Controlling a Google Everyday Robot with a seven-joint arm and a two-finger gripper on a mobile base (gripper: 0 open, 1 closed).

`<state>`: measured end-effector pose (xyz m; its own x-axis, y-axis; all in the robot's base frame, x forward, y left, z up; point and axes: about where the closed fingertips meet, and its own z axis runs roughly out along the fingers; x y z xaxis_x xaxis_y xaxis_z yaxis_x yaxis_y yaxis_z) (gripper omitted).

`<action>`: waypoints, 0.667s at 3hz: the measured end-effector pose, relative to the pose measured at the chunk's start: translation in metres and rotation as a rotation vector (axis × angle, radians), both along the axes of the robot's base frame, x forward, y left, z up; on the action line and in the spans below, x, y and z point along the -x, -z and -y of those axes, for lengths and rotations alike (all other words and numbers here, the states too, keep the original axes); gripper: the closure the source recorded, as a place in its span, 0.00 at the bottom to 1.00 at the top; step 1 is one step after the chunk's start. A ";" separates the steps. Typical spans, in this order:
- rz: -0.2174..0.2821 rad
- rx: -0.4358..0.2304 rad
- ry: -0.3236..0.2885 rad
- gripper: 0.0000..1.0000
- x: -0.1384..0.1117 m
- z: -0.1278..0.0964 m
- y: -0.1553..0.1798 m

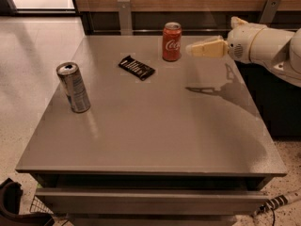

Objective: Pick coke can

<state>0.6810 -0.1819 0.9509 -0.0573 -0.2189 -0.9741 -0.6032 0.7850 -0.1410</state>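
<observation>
The coke can (171, 42), red-orange with white script and a silver top, stands upright near the far edge of the grey table (155, 126). My gripper (193, 49) comes in from the right on a white arm, held above the table with its cream fingers pointing left at the can. Its tip is just right of the can, a small gap apart, at about the height of the can's top.
A taller silver slim can (74, 87) stands upright at the table's left side. A flat black packet (136, 67) lies left of the coke can. A wood-panelled wall with metal brackets runs behind the table. The table's right edge lies under my arm.
</observation>
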 end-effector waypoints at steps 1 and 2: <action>0.003 -0.034 -0.080 0.00 -0.030 -0.013 0.018; -0.003 -0.056 -0.144 0.00 -0.053 -0.022 0.032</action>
